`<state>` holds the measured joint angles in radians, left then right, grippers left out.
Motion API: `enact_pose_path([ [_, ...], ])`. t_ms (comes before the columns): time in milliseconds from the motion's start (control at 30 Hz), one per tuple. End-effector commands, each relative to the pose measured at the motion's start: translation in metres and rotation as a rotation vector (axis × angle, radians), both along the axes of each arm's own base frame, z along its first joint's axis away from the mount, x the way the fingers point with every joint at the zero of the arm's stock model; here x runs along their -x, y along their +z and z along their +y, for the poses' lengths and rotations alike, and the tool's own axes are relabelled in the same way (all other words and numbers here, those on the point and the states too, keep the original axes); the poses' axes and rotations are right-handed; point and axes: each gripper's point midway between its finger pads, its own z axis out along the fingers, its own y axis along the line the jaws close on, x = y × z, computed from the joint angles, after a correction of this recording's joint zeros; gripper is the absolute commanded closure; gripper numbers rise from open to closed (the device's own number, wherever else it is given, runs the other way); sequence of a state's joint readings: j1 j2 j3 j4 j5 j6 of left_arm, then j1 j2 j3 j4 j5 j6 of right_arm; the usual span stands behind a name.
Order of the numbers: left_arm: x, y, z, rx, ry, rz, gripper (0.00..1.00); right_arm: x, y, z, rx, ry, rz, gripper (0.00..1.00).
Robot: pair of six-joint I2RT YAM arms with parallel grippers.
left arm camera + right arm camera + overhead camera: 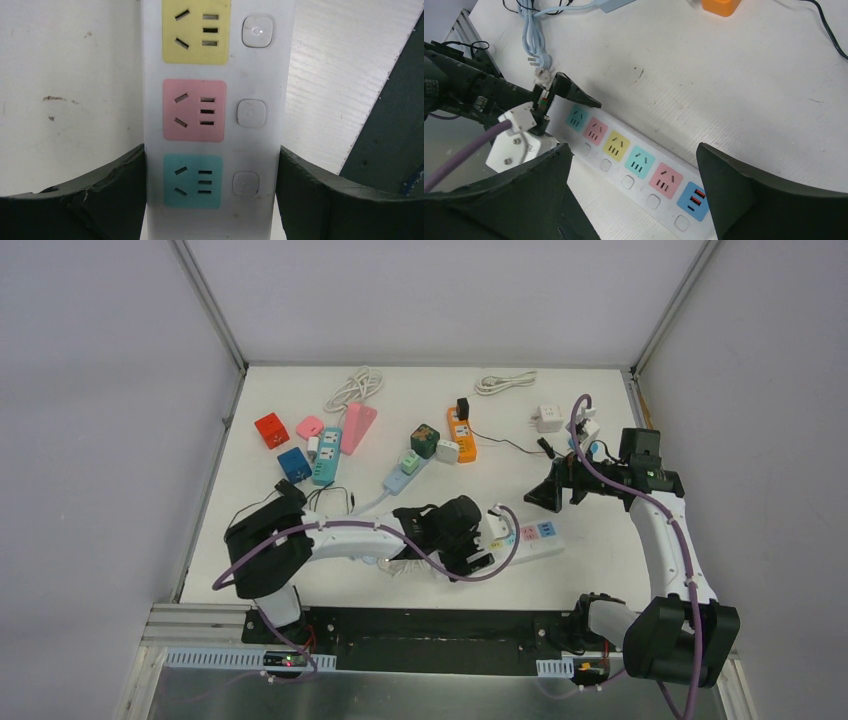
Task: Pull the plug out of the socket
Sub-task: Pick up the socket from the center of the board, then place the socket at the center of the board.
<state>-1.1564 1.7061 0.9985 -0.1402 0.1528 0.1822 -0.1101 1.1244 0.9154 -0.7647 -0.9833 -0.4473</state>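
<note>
Closest in the left wrist view, the left gripper is seen with its jaws partly closed on the white power strip, one pad pressed against each long edge beside the teal socket. That strip is laid across the near middle of the tabletop. Every socket shown on it is bare, so no plug can be made out there. Seated plugs appear only at the far side, such as what looks like a green plug on the pale blue strip; which plug is meant cannot be told. The right gripper is poised above the tabletop just far of the white strip's right half, jaws spread fully and nothing held. Moving the white strip is judged to be the step in hand; next, the strip would have to be set down and let go by the left jaws. The tabletop is white and scuffed, and is enclosed by plain pale grey walls on three sides.
</note>
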Motion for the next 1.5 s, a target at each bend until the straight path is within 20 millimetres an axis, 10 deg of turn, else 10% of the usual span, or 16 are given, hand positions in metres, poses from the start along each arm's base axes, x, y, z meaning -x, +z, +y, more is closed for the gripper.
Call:
enact_pose_path([
  [0, -0.015, 0.055, -0.005, 0.171, 0.055, -0.095, 1.0, -0.002, 0.014, 0.001, -0.013, 0.018, -0.061, 0.0],
  [700, -0.014, 0.121, 0.08, 0.19, 0.223, -0.002, 1.0, -0.006, 0.026, -0.01, -0.024, -0.044, -0.097, 0.0],
  [1233, -0.086, 0.254, 0.188, 0.309, 0.608, -0.241, 1.0, -0.007, 0.027, -0.01, -0.035, -0.053, -0.101, 0.0],
  [1467, -0.132, 0.243, 0.229, 0.041, 0.572, -0.433, 1.0, -0.005, 0.029, -0.009, -0.045, -0.047, -0.104, 0.0],
])
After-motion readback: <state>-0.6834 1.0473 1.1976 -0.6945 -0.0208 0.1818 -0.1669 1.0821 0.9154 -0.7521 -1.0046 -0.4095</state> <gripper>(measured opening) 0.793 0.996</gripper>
